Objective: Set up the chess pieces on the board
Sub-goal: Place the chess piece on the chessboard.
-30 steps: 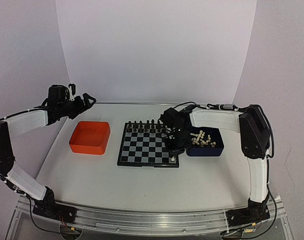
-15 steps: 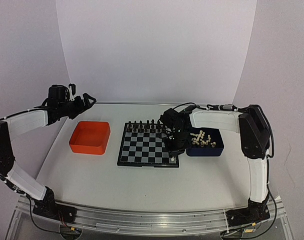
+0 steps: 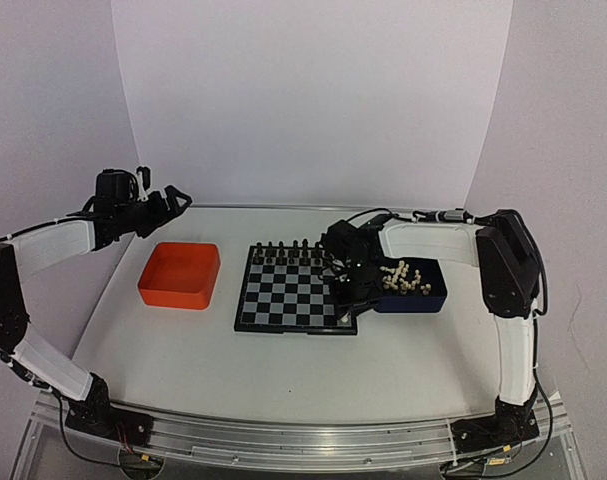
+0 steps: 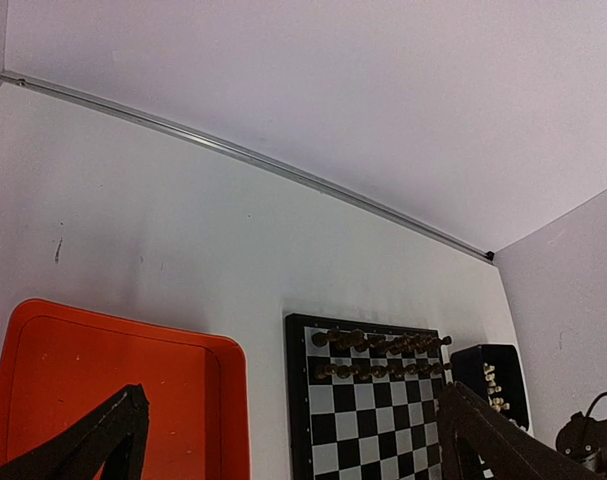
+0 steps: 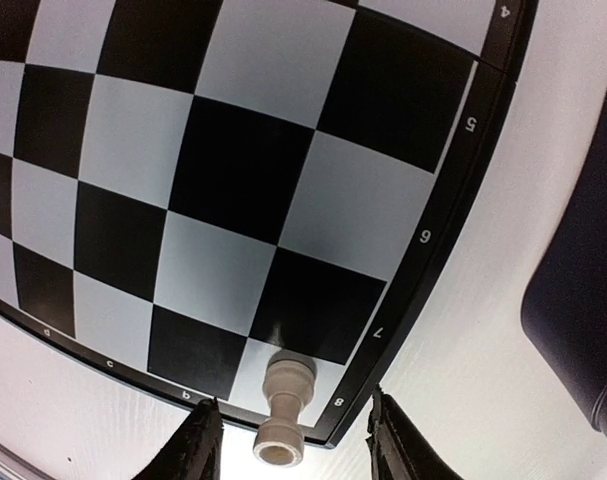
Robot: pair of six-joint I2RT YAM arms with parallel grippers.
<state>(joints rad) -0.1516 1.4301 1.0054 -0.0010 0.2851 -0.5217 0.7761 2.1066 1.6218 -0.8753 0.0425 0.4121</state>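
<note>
The board (image 3: 283, 295) lies mid-table, with black figures (image 3: 293, 250) filling its two far rows. One cream-white rook (image 5: 286, 410) stands upright on the pale near-right corner square of the board (image 5: 233, 170). My right gripper (image 5: 293, 445) is open around it, with a gap between each finger and the rook. In the top view that gripper (image 3: 345, 300) hovers low over the same corner, above the rook (image 3: 344, 319). The remaining cream chess pieces (image 3: 403, 277) lie piled in the dark blue tray (image 3: 431, 299). My left gripper (image 3: 173, 200) hangs open and high at the far left, holding nothing.
An orange tray (image 3: 180, 275) sits left of the board with nothing in it. The left wrist view looks down on that orange tray (image 4: 103, 370), the board (image 4: 363, 420) and the blue tray (image 4: 488, 365). White walls close the back and sides.
My right gripper's jaws have parted and let go of the cream rook, which now stands free on the corner square. The left arm has not moved.
</note>
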